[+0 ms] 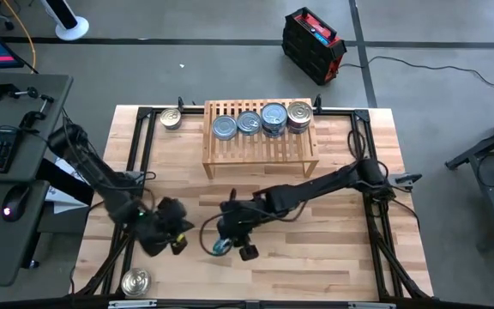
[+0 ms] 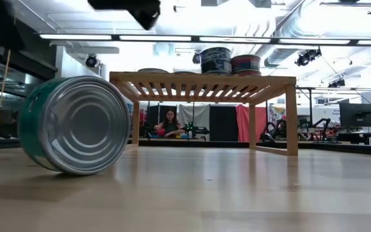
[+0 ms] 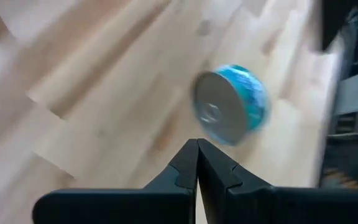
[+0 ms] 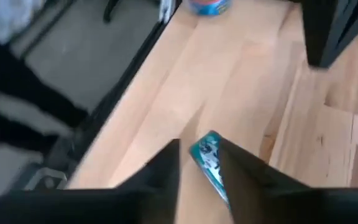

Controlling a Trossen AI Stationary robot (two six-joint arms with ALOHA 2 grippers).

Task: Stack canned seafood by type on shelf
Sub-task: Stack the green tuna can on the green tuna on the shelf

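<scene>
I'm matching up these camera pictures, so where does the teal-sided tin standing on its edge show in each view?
High view: the teal-sided tin is below centre, at the right gripper, in front of the shelf.
Low view: large at left.
Left wrist view: right of centre, beyond the left gripper.
Right wrist view: bottom centre.
Shared landmark: the wooden tabletop.

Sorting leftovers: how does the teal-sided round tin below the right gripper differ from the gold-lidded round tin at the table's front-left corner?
The teal-sided tin stands tilted on edge; the gold-lidded tin lies flat. The teal-sided tin sits below the right gripper; the gold-lidded tin lies alone. Both rest on the table, off the shelf.
</scene>
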